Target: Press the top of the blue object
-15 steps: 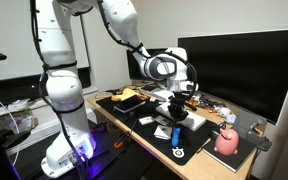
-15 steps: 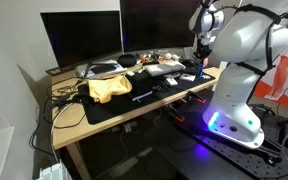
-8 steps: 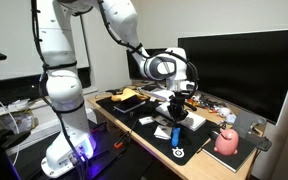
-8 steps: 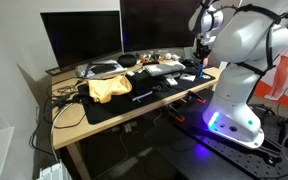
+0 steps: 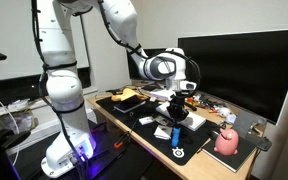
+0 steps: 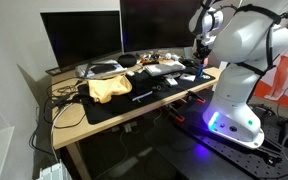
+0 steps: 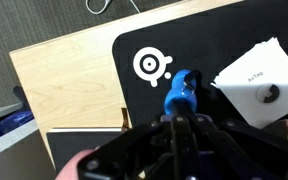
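Observation:
The blue object (image 7: 181, 92), a small bright-blue stubby cylinder, stands on the black desk mat (image 7: 214, 40). In the wrist view my gripper (image 7: 179, 120) is directly over it, fingers closed together with their tips at its top end. I cannot tell whether they touch it. In an exterior view the blue object (image 5: 174, 133) stands near the mat's front edge, with the gripper (image 5: 176, 114) just above it. In another exterior view the gripper (image 6: 200, 63) hangs low over the desk's far end, and the blue object is visible just below it.
A white box (image 7: 259, 85) lies right next to the blue object. A round white logo (image 7: 152, 64) is printed on the mat. A pink rounded object (image 5: 227, 141) sits near the desk corner. A large monitor (image 5: 234, 65) stands behind. A yellow cloth (image 6: 109, 88) lies on the mat.

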Robot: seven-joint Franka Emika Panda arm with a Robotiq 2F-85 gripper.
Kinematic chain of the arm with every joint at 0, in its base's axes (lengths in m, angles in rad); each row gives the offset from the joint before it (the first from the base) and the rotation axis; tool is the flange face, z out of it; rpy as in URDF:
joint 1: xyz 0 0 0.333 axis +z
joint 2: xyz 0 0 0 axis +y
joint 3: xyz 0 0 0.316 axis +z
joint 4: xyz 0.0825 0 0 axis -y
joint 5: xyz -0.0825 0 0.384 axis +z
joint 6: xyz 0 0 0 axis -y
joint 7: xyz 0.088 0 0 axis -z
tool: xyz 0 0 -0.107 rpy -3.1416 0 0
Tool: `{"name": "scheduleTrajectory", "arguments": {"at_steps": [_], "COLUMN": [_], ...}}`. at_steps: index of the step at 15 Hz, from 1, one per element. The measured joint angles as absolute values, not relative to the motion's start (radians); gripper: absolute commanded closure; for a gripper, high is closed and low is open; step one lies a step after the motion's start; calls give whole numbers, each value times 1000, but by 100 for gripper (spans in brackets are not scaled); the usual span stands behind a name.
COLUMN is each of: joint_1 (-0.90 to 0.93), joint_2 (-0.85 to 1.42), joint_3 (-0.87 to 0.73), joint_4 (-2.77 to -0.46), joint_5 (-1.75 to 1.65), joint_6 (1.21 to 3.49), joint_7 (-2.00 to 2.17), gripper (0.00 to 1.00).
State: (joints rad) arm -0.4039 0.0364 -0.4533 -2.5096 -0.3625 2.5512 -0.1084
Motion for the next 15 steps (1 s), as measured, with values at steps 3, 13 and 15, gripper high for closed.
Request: {"name": "scheduleTrajectory", "arguments": {"at_steps": [3,13,15], "joint_1": [-398,-402,-403], "joint_2": [36,34,34], "joint_3": [-453,-453,-453], "joint_4": [-2511,-2516,-2516], "joint_5": [-381,-420,-428], "joint_6": [2551,2551,2551], "joint_7": [-108,-109,-109], "gripper": [100,100,100]}}
